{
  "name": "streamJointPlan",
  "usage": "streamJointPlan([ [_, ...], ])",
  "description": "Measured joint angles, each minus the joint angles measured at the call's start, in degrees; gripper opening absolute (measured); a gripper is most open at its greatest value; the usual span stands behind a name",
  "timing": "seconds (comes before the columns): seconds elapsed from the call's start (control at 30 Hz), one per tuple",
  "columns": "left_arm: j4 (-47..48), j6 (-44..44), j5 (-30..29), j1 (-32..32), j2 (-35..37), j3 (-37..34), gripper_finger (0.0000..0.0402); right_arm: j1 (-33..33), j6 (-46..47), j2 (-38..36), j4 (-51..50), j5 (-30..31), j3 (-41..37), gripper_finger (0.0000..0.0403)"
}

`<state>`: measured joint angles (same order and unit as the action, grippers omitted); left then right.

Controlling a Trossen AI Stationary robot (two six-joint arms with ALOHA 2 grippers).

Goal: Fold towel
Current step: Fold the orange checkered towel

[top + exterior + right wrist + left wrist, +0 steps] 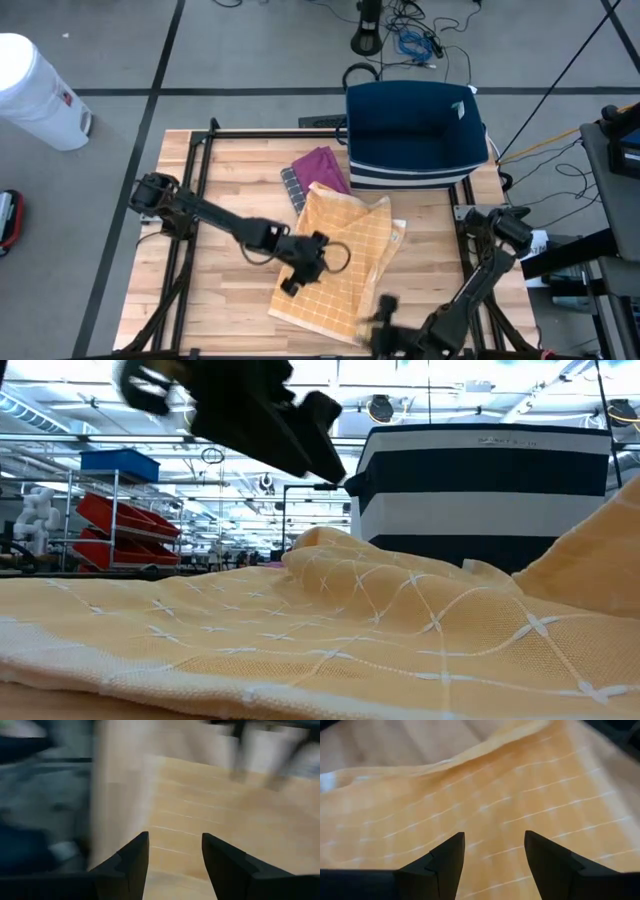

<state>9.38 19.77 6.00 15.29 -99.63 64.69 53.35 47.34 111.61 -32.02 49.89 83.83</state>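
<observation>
The yellow towel (345, 262) with its white grid lines lies on the wooden bench (220, 190), spread from the middle toward the front edge, with rumpled folds along its right side. The left end effector (296, 274) hangs over the towel's left half, well above the cloth; in the left wrist view its 2 fingers (447, 860) stand apart with nothing between them, and the towel (485, 800) fills the space beyond. The right end effector (378, 318) hangs in the air at the front of the bench by the towel's front right corner; in the right wrist view its fingers (132, 857) are likewise apart and empty, with bare wood past them.

Behind the towel, touching or just overlapping its back edge, lie a purple cloth (320, 165) and a dark checked cloth (293, 186). A navy bin with white stripes (415, 135) stands at the back right of the bench, just behind the towel's rumpled corner; in the low view it (480, 490) rises beyond the folds.

Left of the towel the bench is open wood out to the black frame (195, 170). The towel's front edge lies near the front rim of the bench. A white barrel (35, 90) stands on the floor, well apart at the far left.
</observation>
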Motion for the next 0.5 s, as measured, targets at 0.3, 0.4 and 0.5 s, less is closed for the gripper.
streamJointPlan([
  [0.3, -3.1, -7.6, -6.2, 10.1, -1.2, -0.1, 0.0213, -2.1, -8.5, 2.9, 11.7, -12.8, 0.0, 0.0169],
  [0.4, -3.4, -8.6, -7.8, 12.2, -2.4, -0.1, 0.0213, -3.8, -11.9, 3.3, 14.8, -13.2, 0.0, 0.0169],
  [0.5, -2.3, -10.5, -8.9, 13.5, -3.5, -0.1, 0.0213, -7.0, -13.8, 4.4, 16.1, -15.8, 0.0, 0.0169],
])
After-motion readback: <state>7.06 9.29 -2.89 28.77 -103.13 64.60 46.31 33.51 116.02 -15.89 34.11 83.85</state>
